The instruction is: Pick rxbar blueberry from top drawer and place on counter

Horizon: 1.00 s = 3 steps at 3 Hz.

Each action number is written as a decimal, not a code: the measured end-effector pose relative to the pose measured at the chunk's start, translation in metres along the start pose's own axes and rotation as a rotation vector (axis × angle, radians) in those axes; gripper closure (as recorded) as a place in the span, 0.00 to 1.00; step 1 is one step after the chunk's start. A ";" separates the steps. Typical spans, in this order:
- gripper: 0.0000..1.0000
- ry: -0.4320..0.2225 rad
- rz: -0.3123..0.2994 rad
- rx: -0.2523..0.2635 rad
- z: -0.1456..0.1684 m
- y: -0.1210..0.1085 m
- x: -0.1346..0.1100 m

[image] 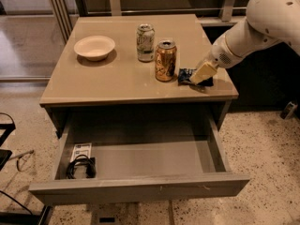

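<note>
plainly, biggest risk: the rxbar blueberry (pixel 184 76) lies on the counter (pixel 117 86) just right of the gold can (pixel 165 60), with the gripper (pixel 202 73) down on its right end. if the wrapper clings as the gripper rises, the bar would likely be dragged or flipped.
gripper state: low over the counter, right of the gold can, on or against the bar. whether it is clamped on the bar or has let go i cannot tell.
next risk: the bar sits nearer the counter's front and right edges than the gold can does, so a sideways pull could slide it off, perhaps into the top drawer (pixel 140 191).
smaller risk: the gold can stands just beside the bar's left end, and a swing of the arm (pixel 243 36) that way could tip it.
top drawer: standing open, below and in front of the gold can. no bar shows in it.
bowl (pixel 94 47): pale, well to the left of the gold can and a little behind it, out of the way.
green can (pixel 146 42): upright, just behind and left of the gold can, apart from it.
black cable (pixel 80 168): coiled in the drawer's left end, far down and left of the gold can.
white card (pixel 81 150): touching the cable, on the side nearer the gold can.
in the way: nothing stands above or to the right of the gripper, so a retreat up and away from the gold can looks open.
</note>
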<state>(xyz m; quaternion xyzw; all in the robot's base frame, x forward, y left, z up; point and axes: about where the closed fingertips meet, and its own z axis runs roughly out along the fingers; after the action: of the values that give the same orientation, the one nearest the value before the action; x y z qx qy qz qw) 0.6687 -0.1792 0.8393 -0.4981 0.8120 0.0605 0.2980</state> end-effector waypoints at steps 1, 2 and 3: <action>0.81 0.000 0.000 0.000 0.000 0.000 0.000; 0.59 0.000 0.000 0.000 0.000 0.000 0.000; 0.35 0.000 0.000 0.000 0.000 0.000 0.000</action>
<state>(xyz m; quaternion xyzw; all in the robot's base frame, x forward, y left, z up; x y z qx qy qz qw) 0.6687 -0.1792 0.8392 -0.4982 0.8120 0.0605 0.2980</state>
